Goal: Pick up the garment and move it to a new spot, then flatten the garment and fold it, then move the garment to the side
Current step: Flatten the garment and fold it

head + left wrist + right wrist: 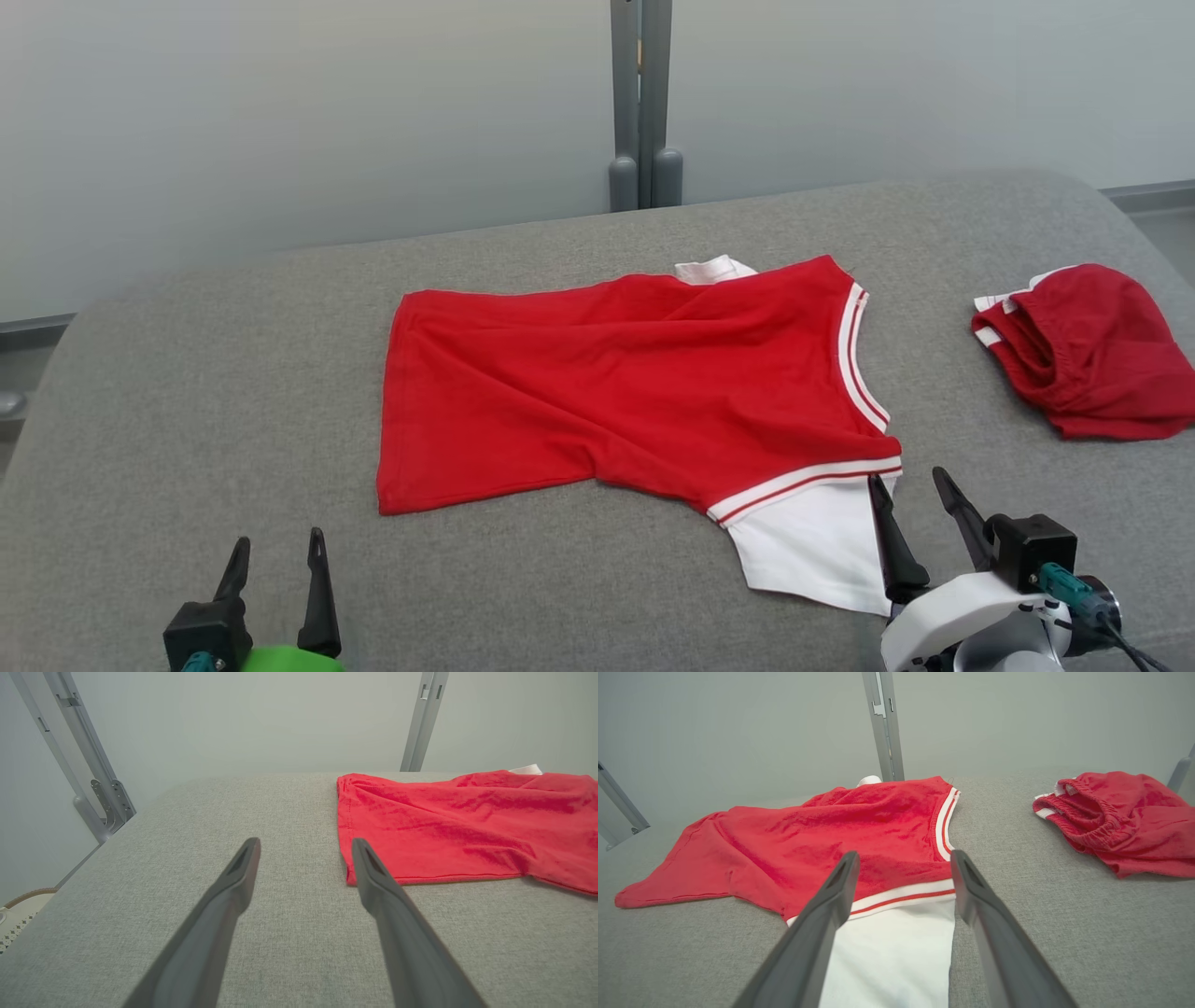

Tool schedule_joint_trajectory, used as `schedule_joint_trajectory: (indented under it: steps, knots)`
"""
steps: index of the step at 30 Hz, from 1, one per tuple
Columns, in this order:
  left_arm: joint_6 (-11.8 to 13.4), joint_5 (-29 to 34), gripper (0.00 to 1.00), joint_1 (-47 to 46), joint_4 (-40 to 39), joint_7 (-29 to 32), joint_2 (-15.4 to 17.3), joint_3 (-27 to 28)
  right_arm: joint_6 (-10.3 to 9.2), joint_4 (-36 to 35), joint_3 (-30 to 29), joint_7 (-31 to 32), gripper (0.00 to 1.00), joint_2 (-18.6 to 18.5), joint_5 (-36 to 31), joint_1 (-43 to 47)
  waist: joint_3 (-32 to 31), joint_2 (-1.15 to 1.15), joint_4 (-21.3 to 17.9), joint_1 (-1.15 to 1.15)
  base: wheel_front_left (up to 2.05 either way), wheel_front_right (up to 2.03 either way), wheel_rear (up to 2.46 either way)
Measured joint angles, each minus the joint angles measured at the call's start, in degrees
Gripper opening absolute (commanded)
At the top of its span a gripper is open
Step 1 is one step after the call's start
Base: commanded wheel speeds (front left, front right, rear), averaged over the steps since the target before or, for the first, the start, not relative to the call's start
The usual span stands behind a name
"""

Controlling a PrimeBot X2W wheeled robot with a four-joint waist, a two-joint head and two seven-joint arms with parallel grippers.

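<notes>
Bench (233, 373): grey fabric, red garment (607, 392) spread mid-surface.
Left gripper (280, 539): fingers wide, empty, front edge.
Right gripper (906, 476): fingers wide, over white sleeve (812, 551).

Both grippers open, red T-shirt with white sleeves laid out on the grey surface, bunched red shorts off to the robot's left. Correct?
One slip: the bunched red shorts lie to the robot's right, not its left, as the head view shows. The rest stands: left gripper and right gripper are open, the red T-shirt is laid out on the grey surface.
</notes>
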Motion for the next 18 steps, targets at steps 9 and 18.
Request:
schedule_joint_trajectory:
  steps: [9, 18]
  knots:
    - [0.2, 0.4, 1.0, 1.1, -0.7, 0.0, -0.1, -2.3, -0.01, -0.2, -0.9, 0.0, 1.0, 0.0, -0.6, 1.0, 0.4, 0.0, 3.3, 0.0, 0.0, 0.0, 0.0]
    - [0.0, 0.5, 1.0, 1.2, 0.0, 0.0, -0.1, -3.5, -0.01, -0.2, -2.0, 0.0, 1.0, 0.0, -0.7, 1.3, 0.3, 0.0, 5.7, 0.0, 0.0, 0.0, 0.0]
